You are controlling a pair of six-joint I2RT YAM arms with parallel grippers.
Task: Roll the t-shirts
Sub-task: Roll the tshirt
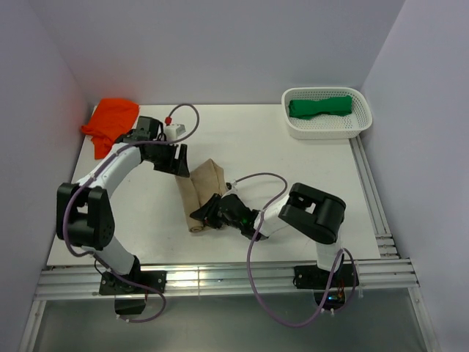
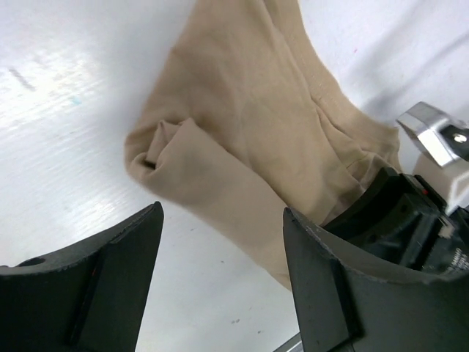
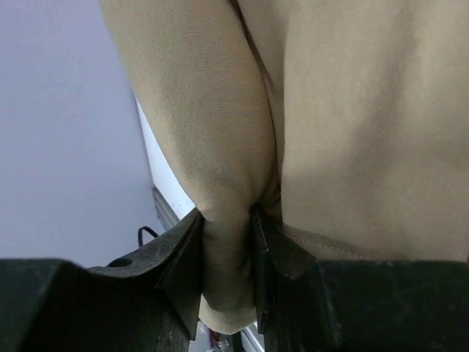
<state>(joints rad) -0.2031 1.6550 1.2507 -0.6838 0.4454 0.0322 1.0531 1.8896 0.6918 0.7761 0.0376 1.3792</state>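
Pinching a fold of the tan t-shirt point(image 3: 352, 125), the right gripper point(image 3: 227, 235) squeezes the cloth tight. The shirt lies partly rolled up on the table point(image 1: 308, 191). The left gripper point(image 2: 221, 213) hangs over its far end, fingers apart, maybe not touching. The orange t-shirt point(image 1: 113, 121) sits far left; the green t-shirt point(image 1: 319, 106) lies in the basket point(image 1: 293, 130).

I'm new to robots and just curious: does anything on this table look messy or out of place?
Only the orange t-shirt, lying crumpled in the far left corner, unrolled, while the green t-shirt sits bundled in the white basket. The tan t-shirt is lumpy, pinched in the right claw.
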